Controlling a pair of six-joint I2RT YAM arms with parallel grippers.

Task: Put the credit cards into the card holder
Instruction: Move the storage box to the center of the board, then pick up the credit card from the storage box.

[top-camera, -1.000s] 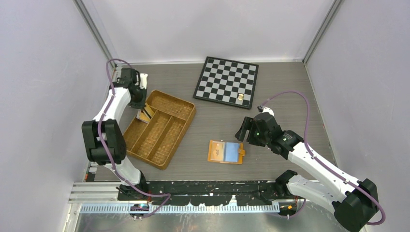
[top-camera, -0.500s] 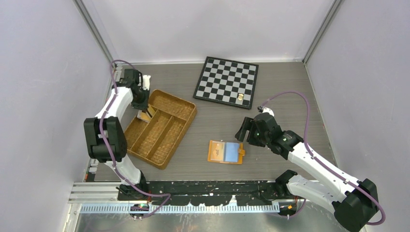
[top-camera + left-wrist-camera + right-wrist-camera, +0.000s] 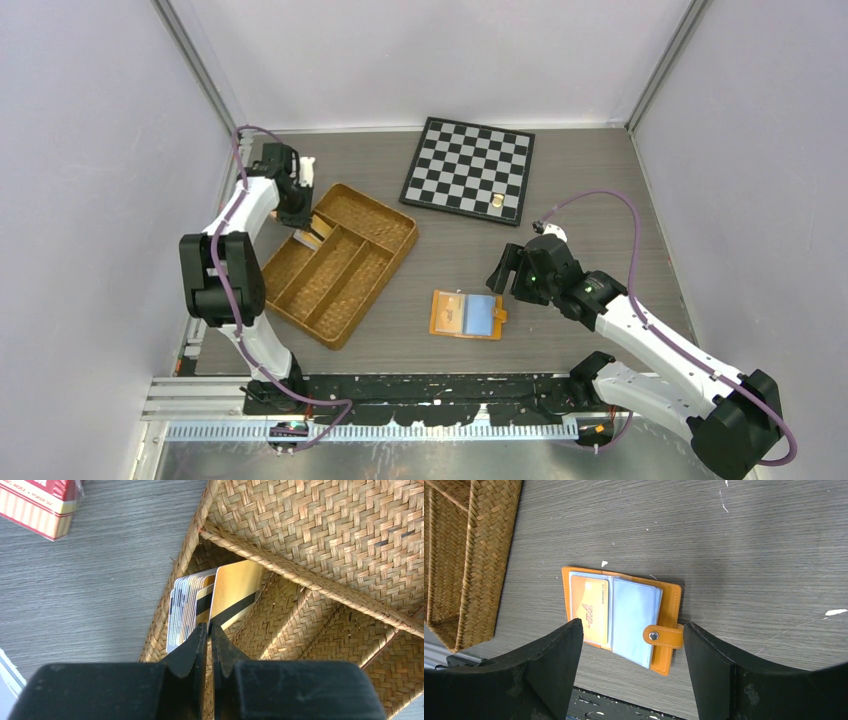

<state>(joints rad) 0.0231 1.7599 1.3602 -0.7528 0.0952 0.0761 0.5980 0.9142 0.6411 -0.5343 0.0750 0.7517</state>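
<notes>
Several credit cards stand on edge in the end compartment of a woven tray. My left gripper is over that compartment, its jaws pinched on the upper edge of the front card, a gold one with a dark stripe. From above, the left gripper is at the tray's far-left end. The orange card holder lies open on the table with an orange card and a light blue card in its sleeves. My right gripper hovers wide open above it, holding nothing.
A red-and-tan packet lies on the table left of the tray. A chessboard with a small gold piece sits at the back. The woven tray lies left of the card holder.
The woven tray has slid and turned to the right, and my left gripper has moved right with it. The right arm and the card holder have stayed put.
</notes>
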